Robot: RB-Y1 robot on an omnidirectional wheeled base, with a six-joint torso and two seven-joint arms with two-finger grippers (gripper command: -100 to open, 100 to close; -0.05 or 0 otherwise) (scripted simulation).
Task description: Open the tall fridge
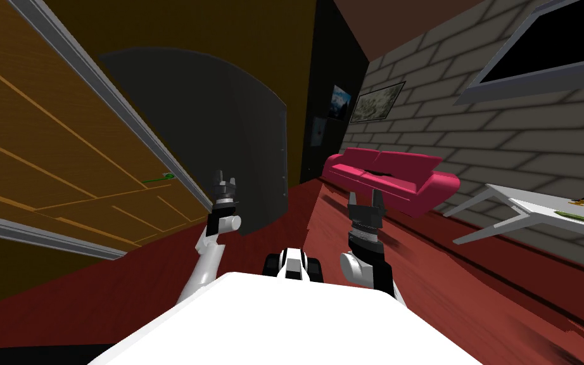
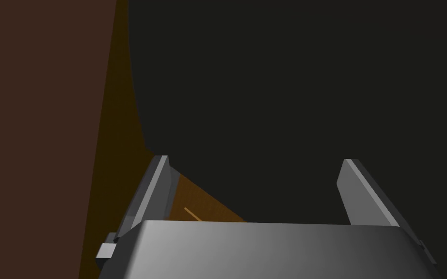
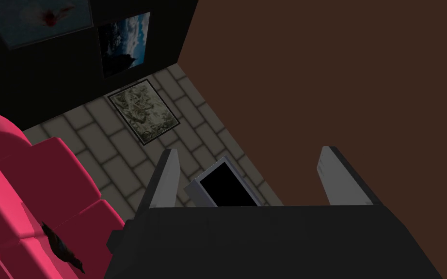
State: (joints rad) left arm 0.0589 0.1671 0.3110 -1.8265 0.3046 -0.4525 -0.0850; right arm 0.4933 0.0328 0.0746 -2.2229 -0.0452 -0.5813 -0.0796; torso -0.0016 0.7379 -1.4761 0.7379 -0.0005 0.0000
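At the far left of the head view a cabinet front [image 1: 63,158] of brown wood grain with thin pale panel lines slants across the frame, edged by a smooth grey band. Just right of it, in the upper middle left, stands the fridge [image 1: 221,114]: a tall, plain, dark grey slab with a matte, curved face, its door apparently shut. A thin paler strip [image 1: 282,152] with small marks runs down its right edge; whether that is a handle or a hinge line cannot be told. The left end effector [image 1: 224,184] is raised in front of the fridge's lower part. The left wrist view shows the left end effector [image 2: 255,160] spread wide and holding nothing, its flat grey blades framing the fridge [image 2: 290,87], with a sliver of wood beside one blade. I judge this to be the approach step, with no grip made yet. The next move calls for finding the door's grasping edge, likely toward that strip, and bringing the open blades around it before pulling. Further right, above the glossy red plank floor [image 1: 443,272], the right end effector [image 1: 365,201] hangs idle, also wide and empty, as the right wrist view confirms [image 3: 250,150]. Beyond it sit a soft pink sofa [image 1: 386,171], a grey block wall [image 1: 474,146] and a white angular desk [image 1: 538,212].
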